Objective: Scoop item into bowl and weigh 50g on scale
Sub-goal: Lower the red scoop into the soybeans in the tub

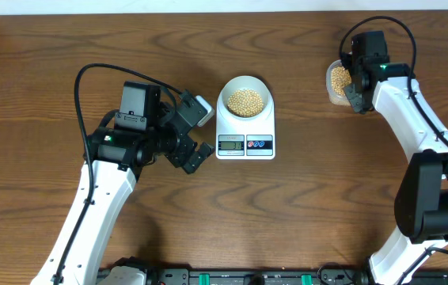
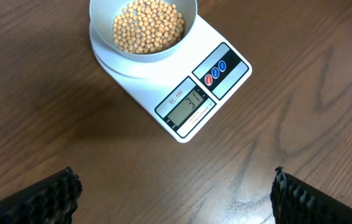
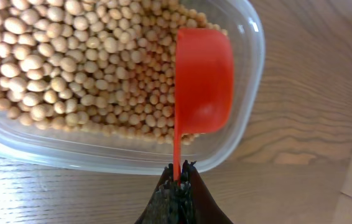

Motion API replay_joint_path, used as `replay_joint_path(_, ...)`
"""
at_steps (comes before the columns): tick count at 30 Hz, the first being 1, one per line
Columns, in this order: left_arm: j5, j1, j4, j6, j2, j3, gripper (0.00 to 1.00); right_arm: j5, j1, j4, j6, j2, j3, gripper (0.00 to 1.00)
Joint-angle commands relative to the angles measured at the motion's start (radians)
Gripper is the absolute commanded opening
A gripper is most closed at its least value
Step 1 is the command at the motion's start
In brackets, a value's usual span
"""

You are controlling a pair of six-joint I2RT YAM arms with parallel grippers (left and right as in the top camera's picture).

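On the table [image 1: 50,63], the scale [image 1: 245,143] sits at centre with its display at 6 o'clock. Your left gripper [image 2: 175,186] hangs at its 9 o'clock, jaws spread wide and holding nothing. The clear tub [image 3: 247,68] lies at the scale's 2 o'clock, well apart from it. The bowl [image 2: 100,25] stands on the scale's 12 o'clock end, partly filled. Your right gripper [image 3: 178,171] is clamped on the thin handle of the red scoop [image 3: 204,81]. The cup of the scoop sits at the tub's 3 o'clock side, over the stock, and it cannot be told whether it carries a load. The display looks short of target, though its digits are unclear. Recommended: drive the cup toward 9 o'clock into the deeper pile and take only a part load. Lift it level, then trickle it into the bowl while you watch the reading. The beans [image 3: 70,62] are small, round, tan-yellow, smooth and loose, so expect them to roll off a tilted cup.
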Motion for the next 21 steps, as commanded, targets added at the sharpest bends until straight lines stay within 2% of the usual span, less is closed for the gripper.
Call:
replay_joint_path(1, 0.009, 0.004, 0.0, 0.017, 0.006, 0.022, 1.0, -0.088, 0.002, -0.013, -0.005, 0.014, 0.01, 0.01)
replay_joint_path(13, 0.009, 0.004, 0.0, 0.017, 0.006, 0.022, 1.0, -0.382, -0.008, -0.036, 0.105, 0.014, 0.01, 0.01)
replay_joint_path(21, 0.009, 0.004, 0.0, 0.017, 0.006, 0.022, 1.0, -0.634, -0.084, -0.04, 0.206, 0.014, 0.01, 0.01)
